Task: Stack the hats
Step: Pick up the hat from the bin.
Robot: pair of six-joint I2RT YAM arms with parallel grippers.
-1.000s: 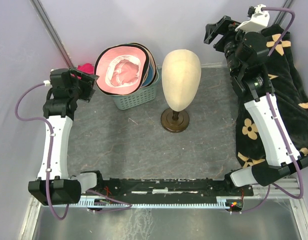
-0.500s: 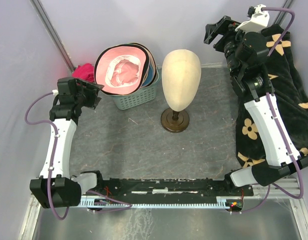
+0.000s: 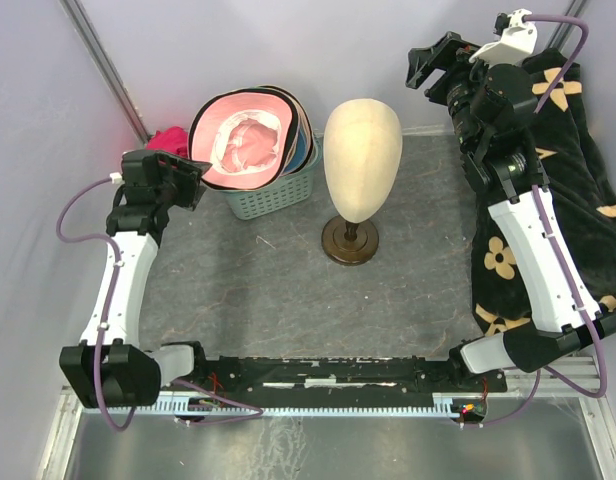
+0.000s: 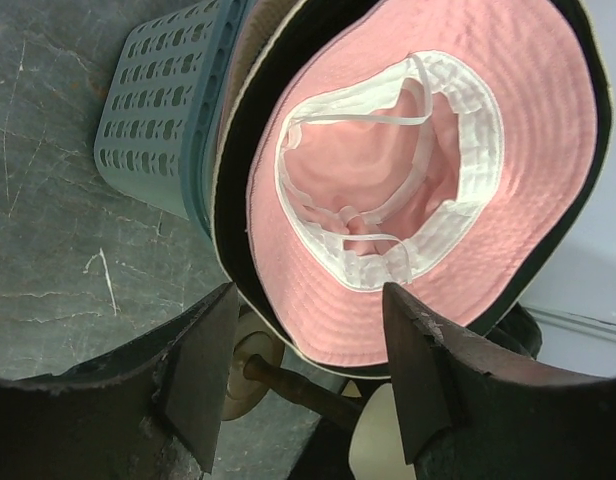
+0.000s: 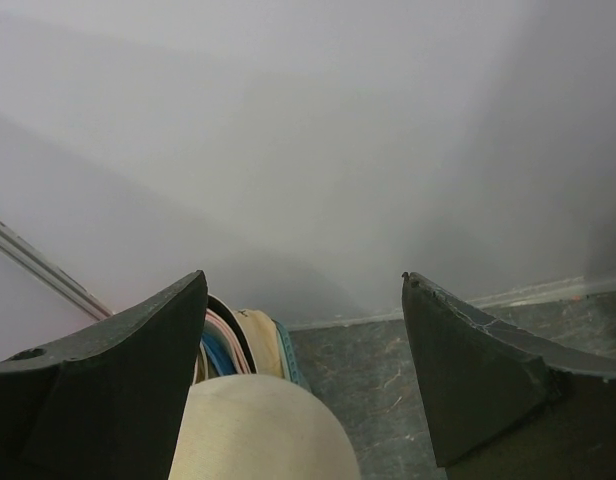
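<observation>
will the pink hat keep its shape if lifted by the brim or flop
Probably flops: the pink hat has a crown sagging into folds. Likely light, given its thin brim. Its loose white strap might snag, and the hats nested beneath it in the basket could drag along.

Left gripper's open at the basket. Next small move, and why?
Probably ease the left gripper a little further onto the near brim of the pink hat, then close. The wrist view shows that hat topmost, inside up, in the teal basket. Its brim edge is framed between the open fingers and nothing is gripped yet. Depth to the brim is hard to judge, so go slowly.
</observation>
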